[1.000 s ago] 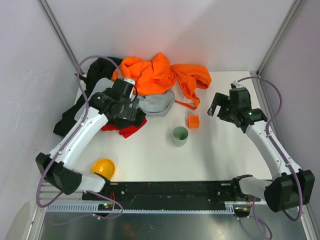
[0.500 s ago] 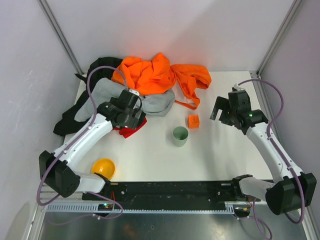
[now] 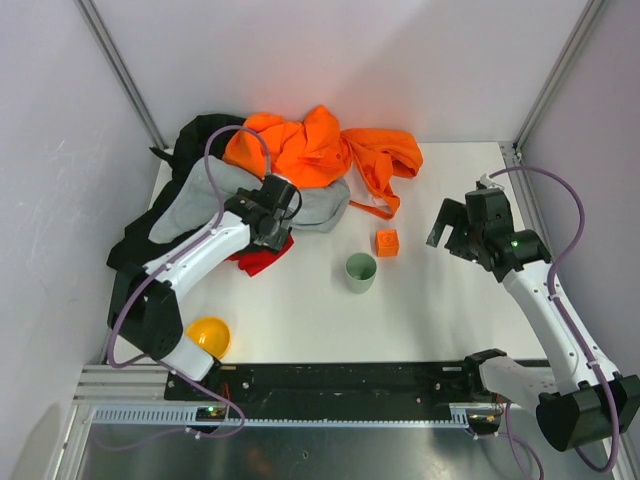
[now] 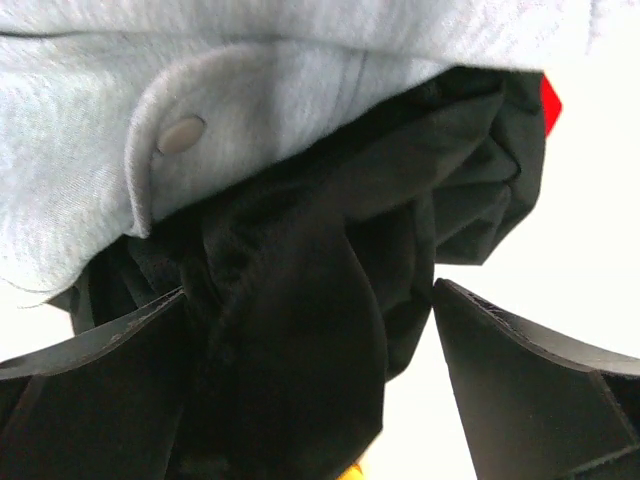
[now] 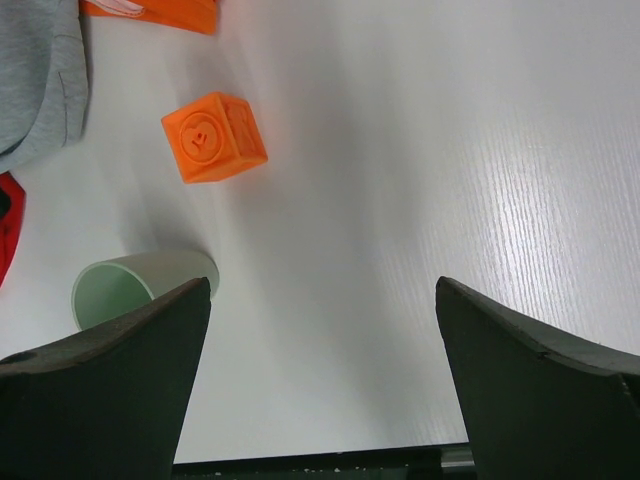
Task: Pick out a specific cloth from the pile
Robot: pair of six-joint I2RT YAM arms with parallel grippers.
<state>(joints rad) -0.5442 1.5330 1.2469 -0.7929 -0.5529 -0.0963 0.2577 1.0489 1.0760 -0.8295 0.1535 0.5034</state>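
Left of the green cup [image 3: 360,272]: the cloth [image 3: 262,260], a small red piece, lies at the near edge of the pile [image 3: 300,160], partly under black and grey fabric.
Pile: orange, grey and black garments heaped beyond the cup and to its far left.
Left gripper [image 4: 310,390]: fingers spread wide, low over the pile's near edge, left of the cup; the wrist view shows the black garment [image 4: 300,300] between them and only a red corner off to the side; whether they touch the fabric I cannot tell.
Right gripper [image 5: 320,380]: spread wide, holding nothing, above bare table [image 3: 420,310] well to the right of the cup.
Progress: early by my reading; the reach is made, but nothing is gripped and the red piece is not yet out.
Left to do: close on red, not black, then draw it free.
Cup: upright, nothing in it.
Yellow bowl [image 3: 207,336]: near and left of the cup, partly hidden by the left arm; the visible part looks empty.
Orange cube [image 3: 387,242]: just beyond the cup, in no container.
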